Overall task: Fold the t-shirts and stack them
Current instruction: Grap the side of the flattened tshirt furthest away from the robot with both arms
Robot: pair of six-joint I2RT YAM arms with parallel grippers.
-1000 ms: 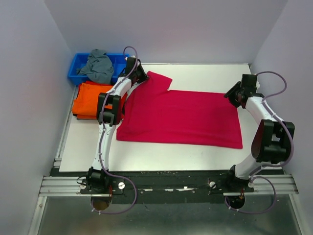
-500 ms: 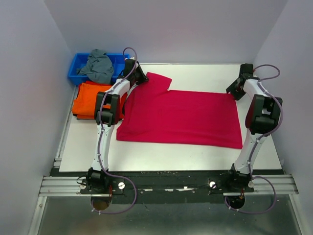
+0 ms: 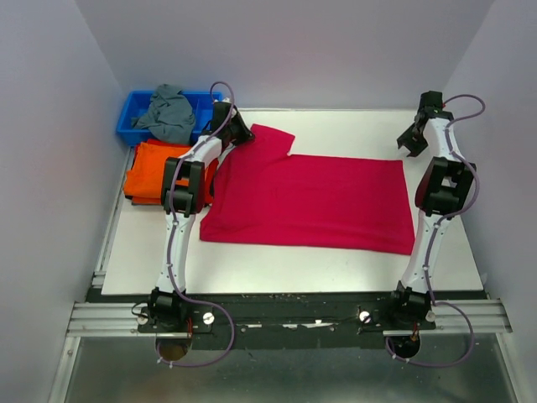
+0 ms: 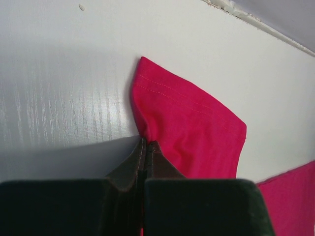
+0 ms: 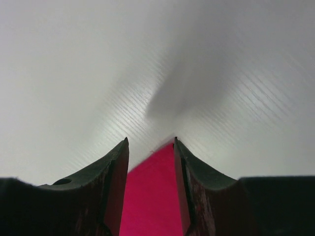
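A crimson-pink t-shirt point(image 3: 310, 201) lies spread flat across the white table point(image 3: 352, 126), one sleeve point(image 4: 187, 128) pointing to the far left. My left gripper point(image 3: 242, 134) is shut on the left edge of that sleeve, where the cloth puckers at the fingertips point(image 4: 146, 143). My right gripper point(image 3: 409, 146) hovers low at the shirt's far right corner, its jaws apart. That corner point(image 5: 152, 196) shows between the two fingers, lying flat on the table. Folded orange t-shirts point(image 3: 153, 172) sit stacked at the left edge.
A blue plastic bin point(image 3: 132, 120) stands at the far left corner with a grey cloth point(image 3: 169, 113) heaped in it. Walls close in on the left, right and back. Bare white table runs along the front and beyond the shirt's far edge.
My right arm has stretched out toward the back right, carrying its gripper to the shirt's far right corner, jaws narrowing slightly. The left gripper and sleeve have stayed put.
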